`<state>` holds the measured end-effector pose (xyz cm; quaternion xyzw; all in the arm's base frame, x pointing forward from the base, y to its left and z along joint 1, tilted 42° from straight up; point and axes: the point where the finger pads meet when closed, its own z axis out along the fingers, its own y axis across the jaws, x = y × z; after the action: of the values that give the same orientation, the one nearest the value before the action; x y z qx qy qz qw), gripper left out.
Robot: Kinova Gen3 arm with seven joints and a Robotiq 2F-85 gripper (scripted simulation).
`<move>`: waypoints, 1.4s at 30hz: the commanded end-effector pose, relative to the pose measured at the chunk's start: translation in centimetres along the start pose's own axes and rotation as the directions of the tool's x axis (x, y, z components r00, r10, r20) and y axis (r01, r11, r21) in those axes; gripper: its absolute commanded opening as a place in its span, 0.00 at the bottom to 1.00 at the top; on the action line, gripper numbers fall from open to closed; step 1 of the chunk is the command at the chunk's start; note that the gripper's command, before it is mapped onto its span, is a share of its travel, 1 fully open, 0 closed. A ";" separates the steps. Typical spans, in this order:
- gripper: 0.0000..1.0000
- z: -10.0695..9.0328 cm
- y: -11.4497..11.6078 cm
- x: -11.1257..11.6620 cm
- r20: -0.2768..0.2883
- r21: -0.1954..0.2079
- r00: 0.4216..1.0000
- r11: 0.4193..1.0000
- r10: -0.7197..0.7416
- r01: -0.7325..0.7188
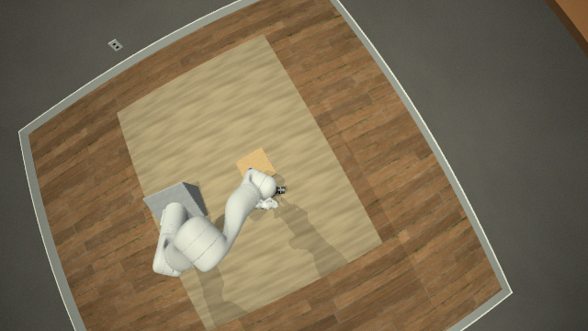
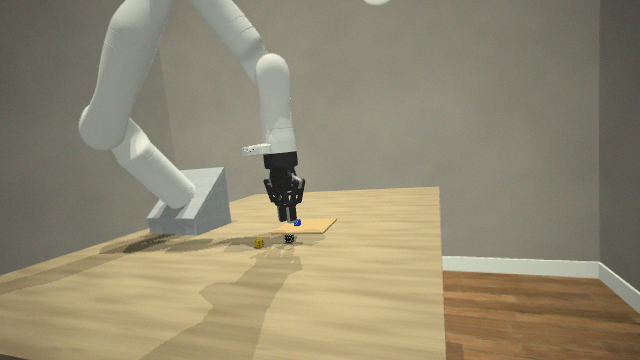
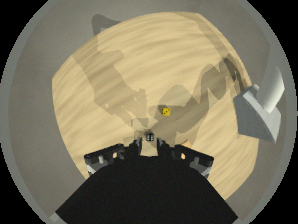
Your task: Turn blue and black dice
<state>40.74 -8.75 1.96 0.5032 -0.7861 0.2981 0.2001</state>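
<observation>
The orange mat (image 1: 256, 158) (image 2: 321, 226) lies flat on the table. The blue die (image 2: 297, 222) rests on the mat; its top number is too small to read. The black die (image 2: 289, 238) (image 3: 150, 136) lies on the bare table just off the mat, its top number unclear. The yellow die (image 2: 259, 243) (image 3: 166, 112) lies on the table to one side of the black die. My gripper (image 2: 287, 220) (image 3: 149, 142) points down, partly open with a narrow gap and nothing between the fingers. It hangs a little above the black die.
The grey wedge-shaped arm base (image 1: 172, 198) (image 2: 212, 205) (image 3: 257, 117) stands on the table (image 1: 207, 106) (image 2: 380, 280), away from the dice. The arm covers part of the mat and both other dice in the top view.
</observation>
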 end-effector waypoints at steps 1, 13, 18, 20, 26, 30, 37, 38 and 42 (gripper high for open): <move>0.31 0.6 0.1 0.1 -0.006 -0.003 1.000 1.000 0.000 0.000; 0.31 1.8 0.1 0.1 -0.006 -0.003 1.000 1.000 -0.001 0.000; 0.31 2.1 0.1 0.1 -0.006 -0.003 1.000 1.000 -0.001 0.000; 0.31 2.2 0.1 0.1 -0.006 -0.003 1.000 1.000 -0.001 0.000; 0.31 2.3 0.1 0.1 -0.006 -0.003 1.000 1.000 -0.001 0.000; 0.31 2.3 0.1 0.1 -0.006 -0.003 1.000 1.000 -0.001 0.000; 0.31 2.3 0.1 0.1 -0.006 -0.003 1.000 1.000 -0.001 0.000; 0.31 2.3 0.1 0.1 -0.006 -0.003 1.000 1.000 -0.001 0.000; 0.31 2.3 0.1 0.1 -0.006 -0.003 1.000 1.000 -0.001 0.000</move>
<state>40.47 -10.38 0.28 0.5018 -0.7860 0.2981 0.2039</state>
